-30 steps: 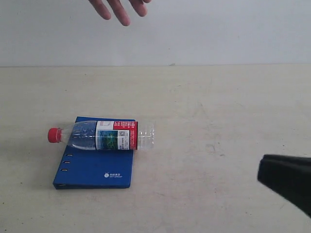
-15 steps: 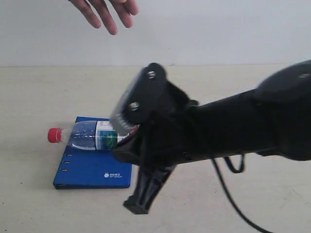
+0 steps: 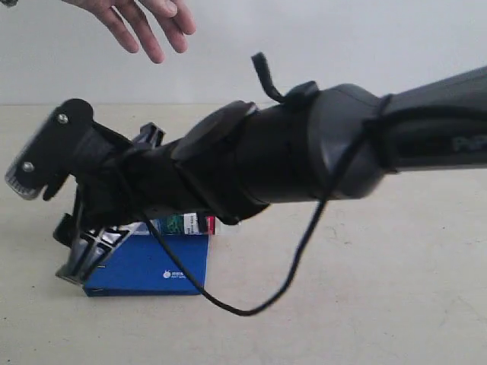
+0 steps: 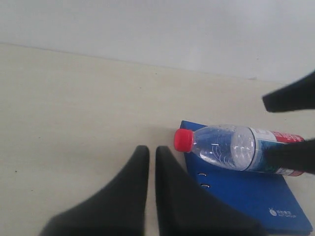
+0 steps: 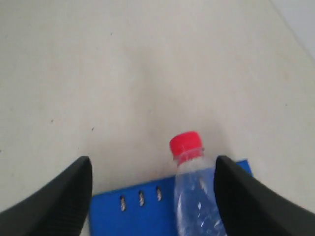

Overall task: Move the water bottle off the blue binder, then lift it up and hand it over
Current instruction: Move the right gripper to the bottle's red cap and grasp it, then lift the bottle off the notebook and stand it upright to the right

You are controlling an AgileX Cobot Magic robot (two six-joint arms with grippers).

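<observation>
The water bottle (image 4: 231, 150) lies on its side across the blue binder (image 4: 251, 196), its red cap (image 4: 183, 140) jutting past the slotted spine edge, at the lower left of the exterior view, where the right arm (image 3: 304, 152) hides most of it; the right gripper (image 5: 152, 162) is spread wide either side of the bottle's neck, seemingly not touching it; the left gripper (image 4: 149, 152) is pinched together, empty, away from the cap; a person's hand (image 3: 144, 23) hovers at the upper left.
</observation>
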